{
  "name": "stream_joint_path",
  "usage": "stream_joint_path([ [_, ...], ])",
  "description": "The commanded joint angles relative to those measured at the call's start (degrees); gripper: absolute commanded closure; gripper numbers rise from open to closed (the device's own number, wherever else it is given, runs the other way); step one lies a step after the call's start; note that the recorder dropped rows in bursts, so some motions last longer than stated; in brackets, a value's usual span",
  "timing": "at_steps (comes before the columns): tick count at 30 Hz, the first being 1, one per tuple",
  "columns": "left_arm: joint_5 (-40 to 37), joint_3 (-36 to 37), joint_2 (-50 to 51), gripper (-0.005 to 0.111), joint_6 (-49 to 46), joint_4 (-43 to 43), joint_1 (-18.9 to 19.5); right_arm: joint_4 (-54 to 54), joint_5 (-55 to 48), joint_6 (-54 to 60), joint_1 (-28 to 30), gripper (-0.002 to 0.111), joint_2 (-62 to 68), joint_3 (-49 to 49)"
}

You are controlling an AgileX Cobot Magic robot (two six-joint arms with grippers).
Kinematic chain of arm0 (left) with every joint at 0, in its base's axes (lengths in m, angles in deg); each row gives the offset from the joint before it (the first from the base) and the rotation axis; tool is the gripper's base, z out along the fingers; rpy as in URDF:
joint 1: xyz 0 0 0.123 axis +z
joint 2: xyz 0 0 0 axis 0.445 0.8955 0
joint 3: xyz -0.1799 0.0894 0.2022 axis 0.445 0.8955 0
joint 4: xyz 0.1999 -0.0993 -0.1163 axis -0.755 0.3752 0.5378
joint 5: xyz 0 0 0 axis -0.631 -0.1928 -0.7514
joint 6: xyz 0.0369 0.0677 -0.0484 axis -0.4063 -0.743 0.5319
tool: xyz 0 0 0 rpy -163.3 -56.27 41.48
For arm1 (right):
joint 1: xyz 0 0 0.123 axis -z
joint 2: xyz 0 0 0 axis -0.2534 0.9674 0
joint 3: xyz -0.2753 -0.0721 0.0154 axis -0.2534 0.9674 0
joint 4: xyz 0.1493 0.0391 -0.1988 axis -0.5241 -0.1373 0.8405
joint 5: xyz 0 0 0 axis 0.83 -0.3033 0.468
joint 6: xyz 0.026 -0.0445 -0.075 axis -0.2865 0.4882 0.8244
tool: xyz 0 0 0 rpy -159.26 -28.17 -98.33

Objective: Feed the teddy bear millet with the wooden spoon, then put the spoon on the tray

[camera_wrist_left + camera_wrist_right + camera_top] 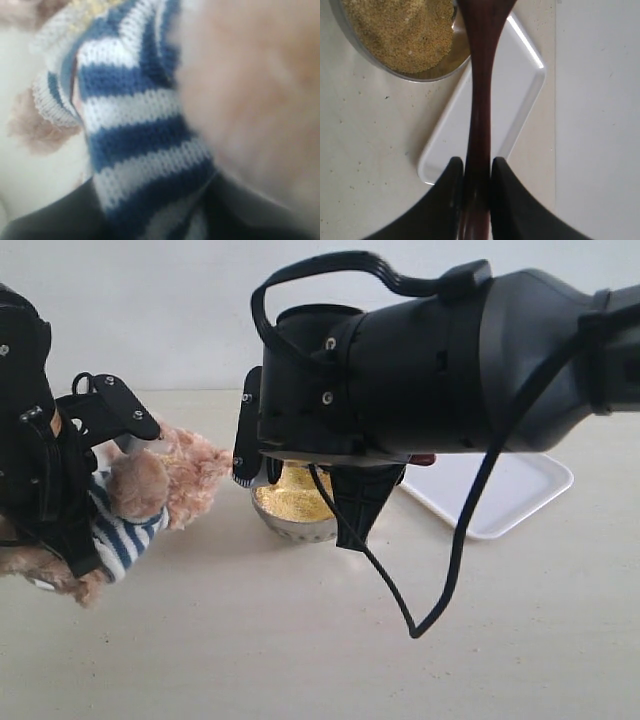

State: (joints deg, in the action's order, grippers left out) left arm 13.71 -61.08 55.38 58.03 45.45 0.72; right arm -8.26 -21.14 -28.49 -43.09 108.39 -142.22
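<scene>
Millet [400, 35] is finely grainy, wooden spoon [480, 100] glossy

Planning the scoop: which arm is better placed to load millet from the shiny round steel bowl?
Right: the right gripper clamps the slim dark reddish-brown wooden spoon, whose bowl end sits over the steel bowl, beside the golden millet. The left gripper grips the fluffy striped-shirted teddy bear.

Millet [290, 498] in bowl [300, 531], beside tray [520, 487]
</scene>
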Motion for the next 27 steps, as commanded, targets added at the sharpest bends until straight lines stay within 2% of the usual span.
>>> stream_joint_path([
  [1, -0.3, -0.4, -0.4, 0.102, 3.9, -4.1, -0.2, 1.7, 0.2, 2.3, 0.3, 0.108, -0.2, 0.1],
  [8, 0.8, 0.5, -0.4, 0.102, 3.9, -0.9, -1.1, 7.7, 0.6, 5.5, 0.7, 0.108, 4.9, 0.1],
  [16, 4.6, 5.6, -0.4, 0.102, 4.0, 1.2, -1.5, 16.8, 0.4, 6.7, 0.7, 0.108, 9.7, -0.2],
  [27, 6.2, 6.6, -0.4, 0.102, 3.9, 3.0, -1.5, 18.1, -1.8, 7.4, 2.9, 0.108, 10.7, -0.2],
])
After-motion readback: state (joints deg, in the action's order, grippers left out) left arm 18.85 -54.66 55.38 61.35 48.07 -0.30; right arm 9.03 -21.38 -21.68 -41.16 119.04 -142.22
